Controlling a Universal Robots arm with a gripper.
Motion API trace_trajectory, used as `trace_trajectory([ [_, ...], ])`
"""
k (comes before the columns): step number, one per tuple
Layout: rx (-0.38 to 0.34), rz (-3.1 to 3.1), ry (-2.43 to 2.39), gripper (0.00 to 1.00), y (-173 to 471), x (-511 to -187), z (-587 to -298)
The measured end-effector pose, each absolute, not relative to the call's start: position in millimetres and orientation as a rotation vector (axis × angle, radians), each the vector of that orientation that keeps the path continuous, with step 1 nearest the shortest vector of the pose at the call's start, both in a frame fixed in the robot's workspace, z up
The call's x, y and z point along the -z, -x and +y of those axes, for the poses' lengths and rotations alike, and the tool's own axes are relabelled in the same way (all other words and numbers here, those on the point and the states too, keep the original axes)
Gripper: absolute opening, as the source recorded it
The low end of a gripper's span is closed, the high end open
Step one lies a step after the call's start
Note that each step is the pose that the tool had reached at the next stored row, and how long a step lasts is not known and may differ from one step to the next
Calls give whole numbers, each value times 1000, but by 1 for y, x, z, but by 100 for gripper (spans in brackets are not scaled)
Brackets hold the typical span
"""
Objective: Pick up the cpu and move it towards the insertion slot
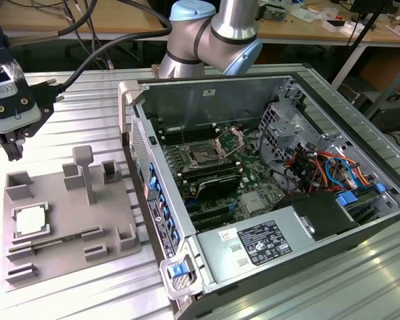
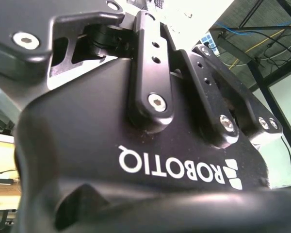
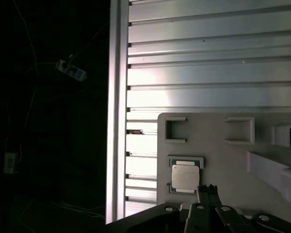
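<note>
Silvery-white on top with a thin pale rim, the small flat square cpu (image 1: 30,221) lies in a square recess of the large grey plastic tray (image 1: 53,200) with raised blocks, close to the tray's edge on the exterior view's left. The black gripper (image 1: 10,148) hangs above the tray, about over the cpu. It is raised clear of the cpu and has hold of nothing. It stands fully shut. Just beside the tray, on the exterior view's right, stands the open grey metal computer case (image 1: 207,100). Inside it is the insertion slot (image 1: 204,157), a dark square in a shiny silver bracket on green board, well apart from the tray. The first wrist view shows the gripper (image 3: 208,190) over the tray (image 3: 218,160), with the cpu (image 3: 185,175) beneath.
</note>
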State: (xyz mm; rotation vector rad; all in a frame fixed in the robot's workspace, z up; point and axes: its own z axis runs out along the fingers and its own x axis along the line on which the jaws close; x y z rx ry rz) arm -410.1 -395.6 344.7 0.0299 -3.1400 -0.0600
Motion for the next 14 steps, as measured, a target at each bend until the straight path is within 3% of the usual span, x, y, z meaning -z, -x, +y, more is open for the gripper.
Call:
trace_trajectory([
  [14, 60, -3140, -30, 11, 410, -342, -396],
])
